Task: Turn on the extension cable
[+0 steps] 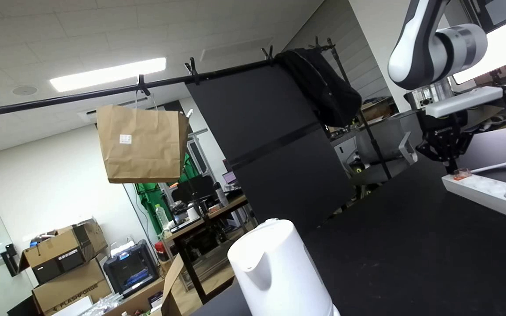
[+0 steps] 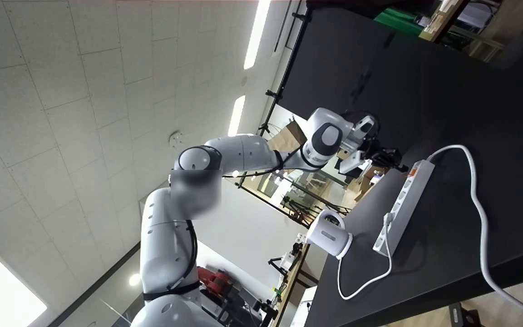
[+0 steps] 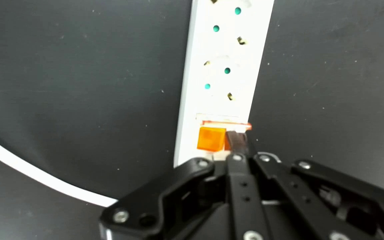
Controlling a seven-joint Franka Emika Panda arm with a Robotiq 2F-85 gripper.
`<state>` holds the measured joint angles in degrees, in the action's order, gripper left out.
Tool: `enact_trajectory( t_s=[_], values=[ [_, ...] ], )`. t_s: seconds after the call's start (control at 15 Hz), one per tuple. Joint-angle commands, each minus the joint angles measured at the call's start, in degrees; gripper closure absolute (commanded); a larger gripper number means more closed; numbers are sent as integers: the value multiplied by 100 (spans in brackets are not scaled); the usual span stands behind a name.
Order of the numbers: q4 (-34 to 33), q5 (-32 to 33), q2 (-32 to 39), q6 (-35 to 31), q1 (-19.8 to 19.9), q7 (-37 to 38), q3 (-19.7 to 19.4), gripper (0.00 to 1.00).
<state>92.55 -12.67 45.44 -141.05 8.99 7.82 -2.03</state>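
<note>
The extension cable is a long white power strip on the black table, seen in both exterior views (image 1: 490,195) (image 2: 410,200) and in the wrist view (image 3: 223,53). An orange switch (image 3: 211,139) sits near one end; a clear, red-edged piece shows beside it. My gripper (image 3: 240,141) points down at this end with its fingers together and nothing seen between them. In the wrist view the fingertips overlap the switch's right side; whether they touch it I cannot tell. The gripper also shows at the strip's switch end in both exterior views (image 1: 451,167) (image 2: 402,168).
A white kettle (image 1: 279,267) stands on the table, also seen in an exterior view (image 2: 329,236). Its cord runs to a white plug (image 2: 388,219) in the strip. A thick white cord (image 2: 476,200) curves from the switch end over the table's edge.
</note>
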Motion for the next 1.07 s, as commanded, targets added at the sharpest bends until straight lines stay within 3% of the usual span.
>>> enact_trajectory(
  t_s=[0.0, 1.0],
  values=[
    [6, -116, 16, -100, 76, -62, 54, 100],
    [-85, 32, 208, -203, -3, 11, -50, 100]
  ],
)
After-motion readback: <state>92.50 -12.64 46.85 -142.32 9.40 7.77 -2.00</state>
